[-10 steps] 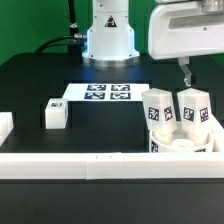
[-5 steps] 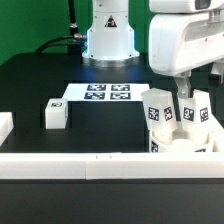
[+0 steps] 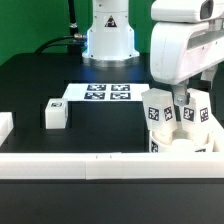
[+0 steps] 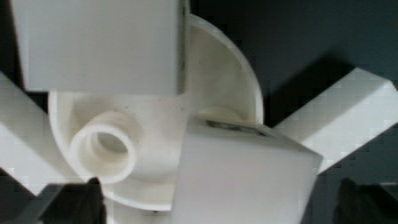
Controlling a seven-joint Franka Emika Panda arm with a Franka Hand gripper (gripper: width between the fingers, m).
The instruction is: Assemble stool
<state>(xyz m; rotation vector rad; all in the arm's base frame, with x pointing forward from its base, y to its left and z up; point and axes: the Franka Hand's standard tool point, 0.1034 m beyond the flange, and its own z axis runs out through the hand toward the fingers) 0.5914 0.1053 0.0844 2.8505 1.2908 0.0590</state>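
Observation:
The white stool seat (image 3: 186,146) lies at the exterior view's right, against the front rail, with two tagged legs (image 3: 157,108) (image 3: 198,108) standing on it. A third leg (image 3: 55,114) lies alone at the exterior view's left. My gripper (image 3: 183,101) hangs low around the top of the right standing leg. In the wrist view the round seat (image 4: 134,105) with a round recess (image 4: 103,146) fills the frame. One leg (image 4: 240,170) stands between my dark fingertips (image 4: 64,203). The gripper (image 4: 214,206) is open, with a gap on each side of that leg. Another leg (image 4: 107,40) stands beyond.
The marker board (image 3: 105,93) lies flat at the table's middle back, before the arm's base (image 3: 108,40). A long white rail (image 3: 95,161) runs along the front, and a rail piece (image 3: 5,125) sits at the exterior view's left. Rail parts (image 4: 347,105) show beside the seat.
My gripper has come down and toward the exterior view's left, from above the table's back right to the top of the right standing leg. The parts have not moved.

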